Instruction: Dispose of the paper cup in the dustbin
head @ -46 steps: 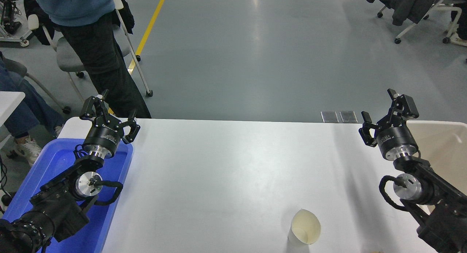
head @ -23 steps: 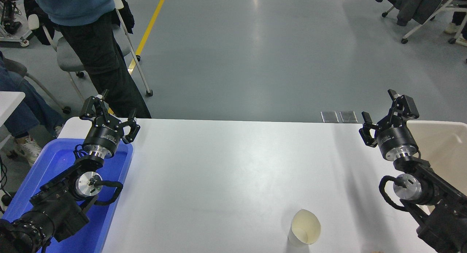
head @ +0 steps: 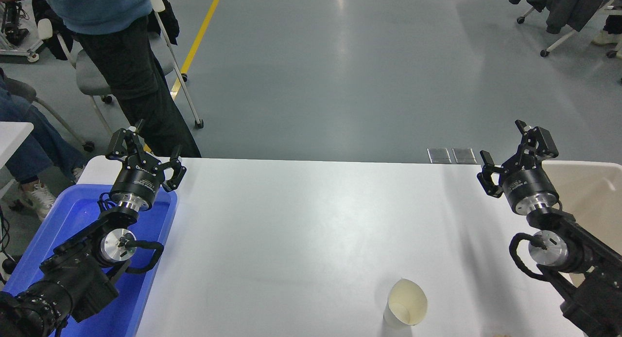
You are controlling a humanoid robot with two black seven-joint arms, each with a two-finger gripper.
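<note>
Standing upright at six o'clock on the worktop (head: 311,220): paper cup (head: 407,303), untouched, mouth up for an easy pinch. At three o'clock, right gripper (head: 510,154), fingers spread and empty, beside the dustbin (head: 590,181). Parked at nine o'clock over a blue tray (head: 73,210): left gripper (head: 146,147), fingers likewise apart.

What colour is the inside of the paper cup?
Cream inside the paper cup, white outside; the head view shows it best.

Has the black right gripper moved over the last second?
No: the black right gripper has stayed at the table's right side, judged against the large beige plastic dustbin; the small white paper cup lies untouched.
</note>
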